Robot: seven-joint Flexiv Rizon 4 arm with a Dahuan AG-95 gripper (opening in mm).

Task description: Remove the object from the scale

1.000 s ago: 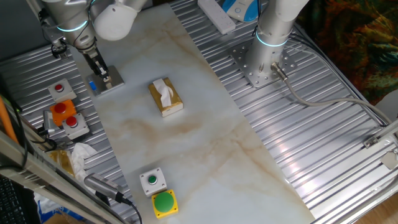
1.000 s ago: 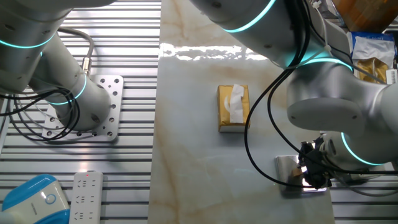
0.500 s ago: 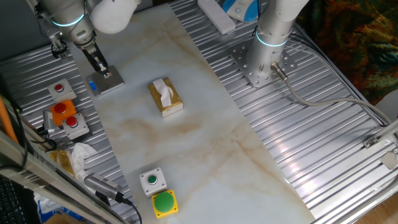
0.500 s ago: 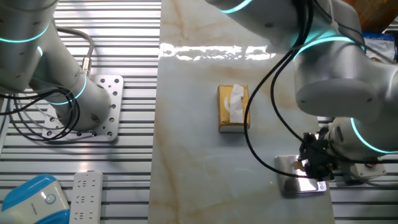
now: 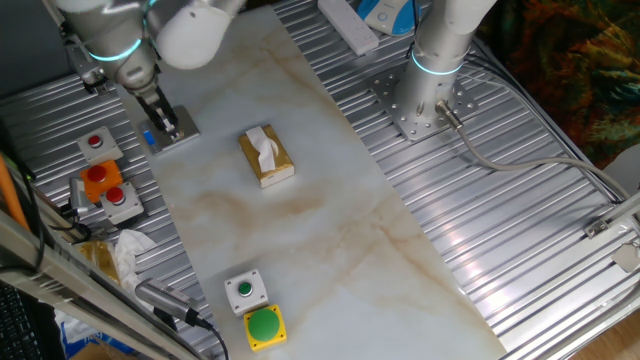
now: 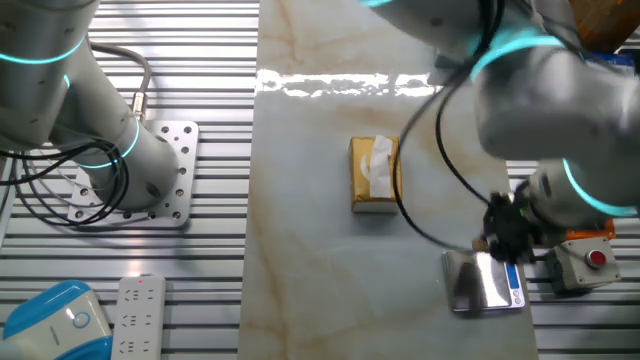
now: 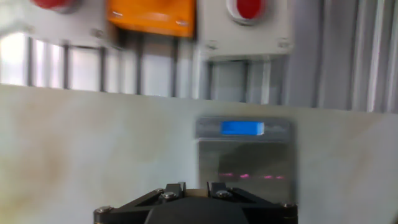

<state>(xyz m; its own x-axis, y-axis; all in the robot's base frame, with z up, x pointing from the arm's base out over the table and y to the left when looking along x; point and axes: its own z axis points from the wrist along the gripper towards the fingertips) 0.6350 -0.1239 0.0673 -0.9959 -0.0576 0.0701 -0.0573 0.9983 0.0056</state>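
Note:
The scale (image 7: 244, 158) is a flat grey square with a blue strip on its far edge, and its platform shows bare in the hand view. It also shows in one fixed view (image 5: 185, 128) and in the other fixed view (image 6: 480, 285). My gripper (image 7: 194, 185) is shut on the object (image 7: 195, 192), a tiny tan block seen between the fingertips. The gripper (image 6: 500, 243) hangs just above the scale's edge, at its near left side in the hand view. In one fixed view the gripper (image 5: 165, 126) covers part of the scale.
A gold-brown tissue box (image 5: 266, 155) stands mid-table, also in the other fixed view (image 6: 375, 173). Grey boxes with red and orange buttons (image 5: 105, 185) lie just beyond the scale (image 7: 249, 18). A green-button box (image 5: 245, 290) and a yellow one (image 5: 264, 327) sit at the near edge.
My gripper has risen off the scale's platform and shifted toward its edge, still closed on the block. The scale's platform now shows bare.

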